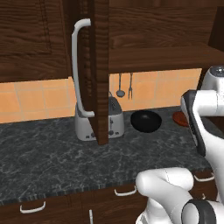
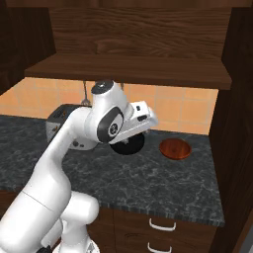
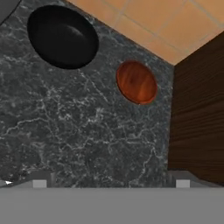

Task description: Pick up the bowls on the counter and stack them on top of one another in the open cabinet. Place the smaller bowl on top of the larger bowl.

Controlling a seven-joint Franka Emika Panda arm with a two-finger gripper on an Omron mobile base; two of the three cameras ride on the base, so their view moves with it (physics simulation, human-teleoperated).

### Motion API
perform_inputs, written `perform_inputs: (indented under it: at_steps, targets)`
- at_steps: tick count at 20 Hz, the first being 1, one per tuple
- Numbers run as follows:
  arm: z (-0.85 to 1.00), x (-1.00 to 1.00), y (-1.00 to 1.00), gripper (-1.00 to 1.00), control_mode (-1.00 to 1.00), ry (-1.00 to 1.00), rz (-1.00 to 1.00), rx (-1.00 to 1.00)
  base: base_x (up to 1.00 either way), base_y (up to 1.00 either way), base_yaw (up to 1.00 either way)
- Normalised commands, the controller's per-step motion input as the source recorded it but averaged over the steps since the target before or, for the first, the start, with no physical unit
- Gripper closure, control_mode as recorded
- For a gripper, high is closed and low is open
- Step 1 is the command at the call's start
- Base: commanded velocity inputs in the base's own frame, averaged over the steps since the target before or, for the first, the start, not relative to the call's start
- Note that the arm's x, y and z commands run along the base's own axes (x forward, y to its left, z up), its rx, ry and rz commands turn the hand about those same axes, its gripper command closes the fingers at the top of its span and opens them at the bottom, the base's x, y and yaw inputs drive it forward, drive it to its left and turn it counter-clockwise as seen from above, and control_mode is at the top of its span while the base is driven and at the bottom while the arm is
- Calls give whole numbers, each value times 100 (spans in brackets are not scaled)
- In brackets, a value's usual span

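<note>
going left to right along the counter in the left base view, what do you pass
cabinet door handle → toaster → larger bowl → smaller bowl, partly hidden behind the robot arm

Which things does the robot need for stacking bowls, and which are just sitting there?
Needed:
larger black bowl
smaller reddish-brown bowl
open cabinet shelf
counter

Just there:
silver toaster
hanging utensils
drawers
</note>
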Motion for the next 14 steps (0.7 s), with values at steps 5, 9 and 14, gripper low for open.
perform_inputs:
  at_steps: [5,9,14]
  targets:
    - [-50,12,-51,-100,-100,2,17,-20,0,0,0]
    - [-40,61,-54,-100,-100,12,28,-3,0,0,0]
    - [-8,78,-10,-100,-100,19,21,1,0,0,0]
